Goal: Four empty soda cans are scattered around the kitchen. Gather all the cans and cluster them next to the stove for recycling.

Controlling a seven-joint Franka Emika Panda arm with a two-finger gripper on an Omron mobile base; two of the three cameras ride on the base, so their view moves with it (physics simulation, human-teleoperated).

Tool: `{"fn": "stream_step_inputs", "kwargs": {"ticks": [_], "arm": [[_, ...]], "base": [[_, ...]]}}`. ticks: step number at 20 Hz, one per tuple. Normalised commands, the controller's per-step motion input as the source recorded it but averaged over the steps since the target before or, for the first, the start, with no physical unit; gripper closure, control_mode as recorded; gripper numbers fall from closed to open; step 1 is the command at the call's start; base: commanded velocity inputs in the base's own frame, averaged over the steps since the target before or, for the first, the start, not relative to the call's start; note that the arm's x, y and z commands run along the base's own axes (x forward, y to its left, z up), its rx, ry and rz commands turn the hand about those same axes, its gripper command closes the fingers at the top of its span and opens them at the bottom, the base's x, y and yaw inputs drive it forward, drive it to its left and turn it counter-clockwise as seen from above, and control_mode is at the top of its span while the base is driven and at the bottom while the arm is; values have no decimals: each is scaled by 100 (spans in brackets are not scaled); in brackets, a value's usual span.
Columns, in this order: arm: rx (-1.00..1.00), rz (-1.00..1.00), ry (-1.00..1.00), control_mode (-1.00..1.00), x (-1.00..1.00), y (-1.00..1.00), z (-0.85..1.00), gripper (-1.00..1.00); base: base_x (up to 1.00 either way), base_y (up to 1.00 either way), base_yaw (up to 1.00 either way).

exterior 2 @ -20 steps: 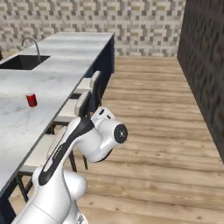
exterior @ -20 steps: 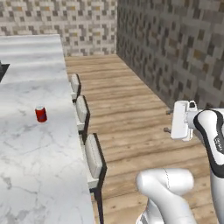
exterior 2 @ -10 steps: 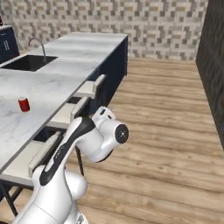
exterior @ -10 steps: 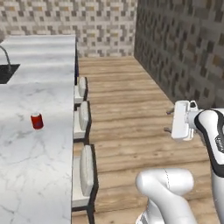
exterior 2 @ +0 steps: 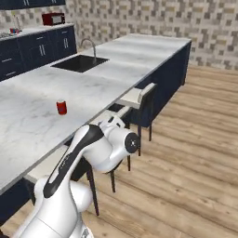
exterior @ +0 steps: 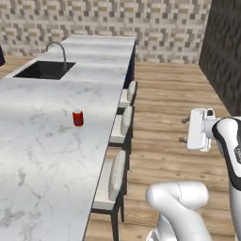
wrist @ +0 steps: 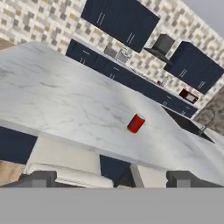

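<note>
Gripper (wrist: 109,181) released, empty. Red can (exterior: 78,117) upright on island counter (exterior: 42,155), near sink (exterior: 43,70); gathering barely begun.

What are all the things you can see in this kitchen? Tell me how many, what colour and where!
soda can: one, red with a silver top, upright on the island counter, alone.
island counter: one, white marble over a navy base, long, left of the robot.
sink: one, dark, set into the far part of the island, with a curved silver tap.
stools: three, pale seats, tucked along the island's edge.
cabinets: navy, along the back wall.
microwave: one, red, on the back counter.
floor: wood planks, right of the island.
gripper: one, white, jaws open, over the floor, holding nothing.
</note>
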Motion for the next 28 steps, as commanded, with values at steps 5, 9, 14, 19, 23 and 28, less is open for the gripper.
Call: {"fn": "stream_step_inputs", "kwargs": {"ticks": [5,9,14,19,23,28], "arm": [[0,0,0,100,0,0,0,-100],[0,0,0,100,0,0,0,-100],[0,0,0,100,0,0,0,-100],[0,0,0,100,0,0,0,-100],[0,0,0,100,0,0,0,-100],[0,0,0,100,0,0,0,-100]], "base": [[32,-12,46],[28,-17,45],[24,-18,46],[20,-24,44],[16,-23,45],[11,-24,45]]}}
